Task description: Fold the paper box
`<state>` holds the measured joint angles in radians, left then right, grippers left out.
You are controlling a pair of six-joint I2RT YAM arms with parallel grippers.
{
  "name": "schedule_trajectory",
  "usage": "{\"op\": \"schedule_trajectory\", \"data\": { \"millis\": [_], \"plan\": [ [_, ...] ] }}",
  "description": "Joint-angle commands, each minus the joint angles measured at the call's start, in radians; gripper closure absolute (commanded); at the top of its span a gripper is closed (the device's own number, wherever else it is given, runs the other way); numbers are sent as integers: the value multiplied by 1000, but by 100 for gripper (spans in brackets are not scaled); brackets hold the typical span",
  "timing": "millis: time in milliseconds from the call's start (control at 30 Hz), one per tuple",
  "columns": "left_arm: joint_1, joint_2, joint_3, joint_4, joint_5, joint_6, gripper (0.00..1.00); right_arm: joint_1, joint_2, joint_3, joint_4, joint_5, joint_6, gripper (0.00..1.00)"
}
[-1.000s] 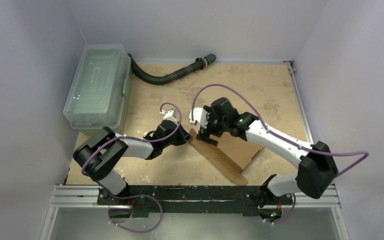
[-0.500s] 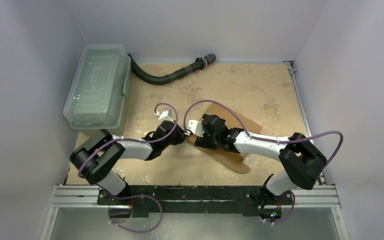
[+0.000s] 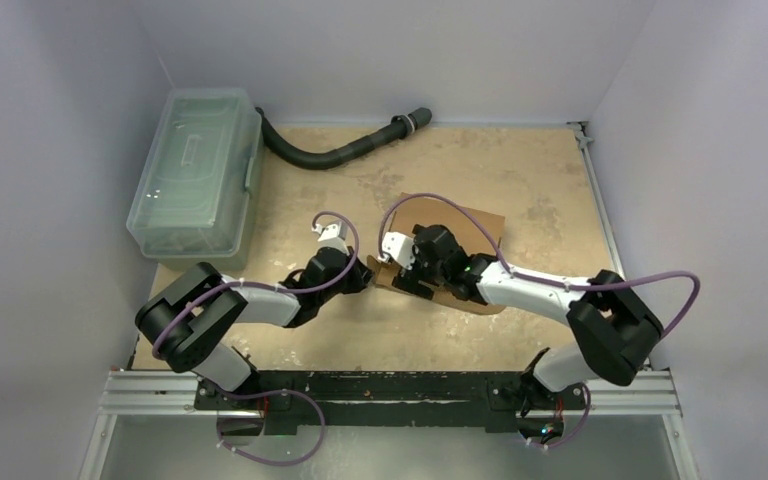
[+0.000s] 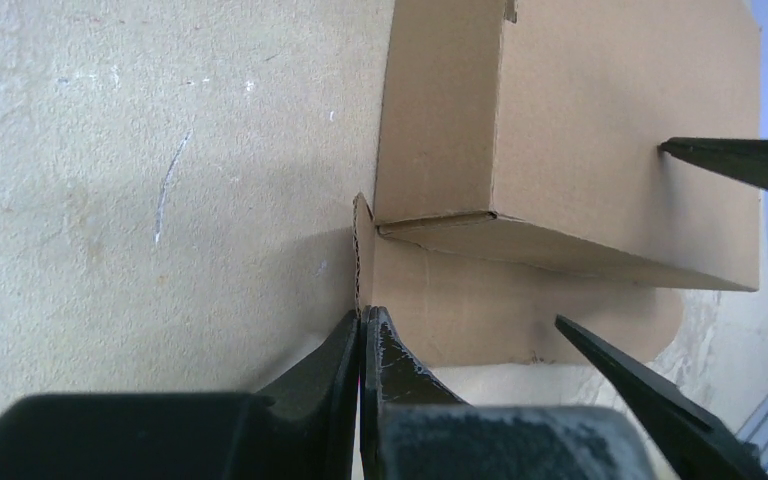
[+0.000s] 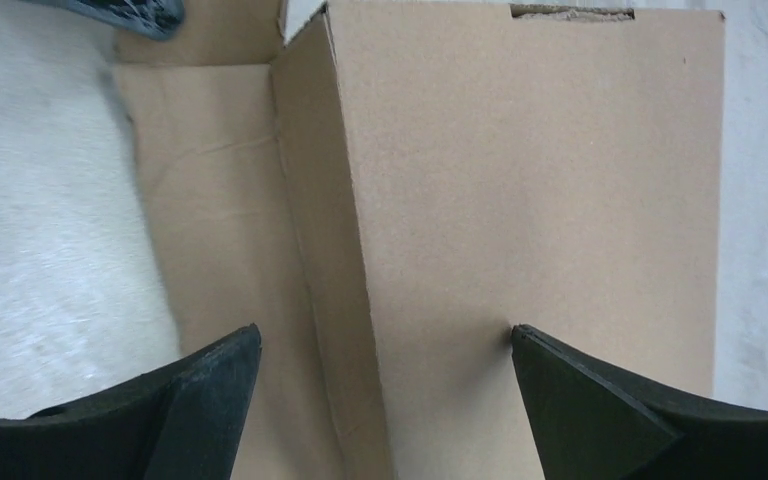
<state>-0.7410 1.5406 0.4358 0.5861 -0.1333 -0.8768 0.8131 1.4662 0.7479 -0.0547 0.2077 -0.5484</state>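
The paper box point(image 3: 480, 228) is a brown cardboard sheet, partly folded, lying mid-table. In the left wrist view the paper box point(image 4: 580, 120) shows one raised panel over a flat flap, with a thin upright edge running into my left gripper point(image 4: 363, 315), which is shut on that edge. In the top view my left gripper point(image 3: 365, 272) sits at the box's left corner. My right gripper point(image 3: 407, 280) rests low on the box, open. My right gripper point(image 5: 384, 335) straddles the fold line of the box point(image 5: 520, 170), and its right fingertip point(image 5: 535, 350) touches the panel.
A clear plastic lidded bin point(image 3: 195, 170) stands at the back left against the wall. A black hose point(image 3: 340, 150) curves along the back of the table. White walls close in on both sides, and a metal rail point(image 3: 390, 395) runs along the near edge.
The right arm swung down and leftward, and the cardboard turned from the near right toward the back. The left gripper stayed shut at the box's corner, shifting only slightly.
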Motion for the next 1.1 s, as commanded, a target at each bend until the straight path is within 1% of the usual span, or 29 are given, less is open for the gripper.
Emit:
{"op": "schedule_trajectory", "data": {
  "millis": [0, 67, 167, 300, 367, 467, 500, 533, 567, 600, 633, 800, 900, 967, 1000, 1067],
  "plan": [
    [2, 1, 48, -4, 23, 100, 98, -71, -73, 82, -73, -251, 87, 1],
    [6, 3, 61, -27, 18, 101, 89, -105, -116, 90, -89, -331, 84, 1],
    [14, 10, 83, -62, 10, 105, 82, -117, -153, 86, -101, -409, 74, 1],
    [30, 24, 119, -96, 0, 103, 70, -121, -144, 111, -105, -428, 83, 1],
    [38, 29, 132, -109, -11, 98, 68, -135, -126, 129, -94, -426, 109, 1],
    [50, 33, 139, -106, -21, 92, 70, -174, -89, 171, -90, -463, 142, 1],
    [52, 33, 139, -102, -22, 95, 74, -183, -81, 177, -86, -478, 151, 2],
    [53, 36, 141, -102, -22, 98, 80, -191, -73, 182, -80, -489, 160, 2],
    [55, 38, 142, -99, -22, 100, 89, -200, -66, 186, -77, -498, 170, 2],
    [55, 40, 141, -96, -18, 102, 95, -208, -63, 190, -74, -506, 179, 2],
    [55, 44, 141, -92, -13, 106, 100, -219, -62, 190, -74, -517, 187, 2],
    [55, 53, 141, -65, 2, 157, 100, -259, -84, 171, -62, -564, 213, 2],
    [53, 57, 174, -76, 0, 237, 100, -266, -92, 168, -65, -636, 222, 1],
    [54, 69, 225, -119, 0, 307, 100, -276, -103, 156, -61, -731, 223, 1],
    [54, 76, 262, -152, 0, 342, 100, -278, -112, 147, -55, -752, 219, 1],
    [53, 99, 329, -224, 5, 403, 100, -280, -125, 135, -38, -746, 216, 1]
  ]
}}
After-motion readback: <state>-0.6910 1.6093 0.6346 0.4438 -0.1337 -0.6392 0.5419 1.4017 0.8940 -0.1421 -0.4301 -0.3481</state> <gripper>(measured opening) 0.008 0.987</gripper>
